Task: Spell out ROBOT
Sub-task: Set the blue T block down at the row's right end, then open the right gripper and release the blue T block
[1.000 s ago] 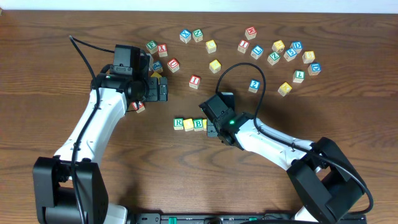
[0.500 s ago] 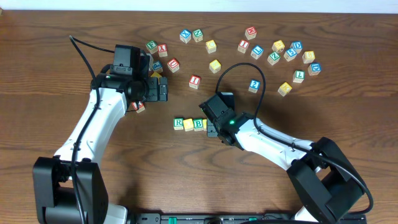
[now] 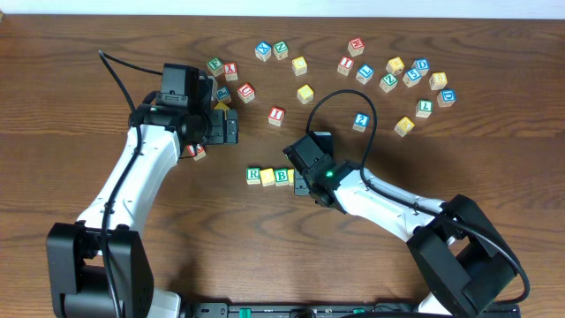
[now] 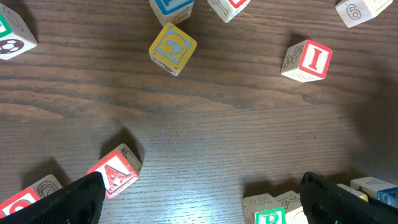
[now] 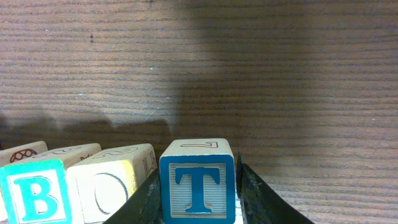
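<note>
Left end effector (image 4: 205, 202), fully spread and empty over stray cubes (image 4: 173, 47); row on surface (image 3: 177, 247): R (image 3: 253, 175), first O (image 3: 267, 177), B (image 3: 282, 177), second O (image 5: 109, 180), T (image 5: 198, 186); right end effector (image 5: 202, 199), jaws newly eased astride T, contact possibly broken, hard to tell; word looks complete, withdrawal outstanding.

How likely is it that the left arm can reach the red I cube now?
Probably yes. The left end effector is open, and only bare table lies between it and the red I cube; the yellow G cube stands well aside.
</note>
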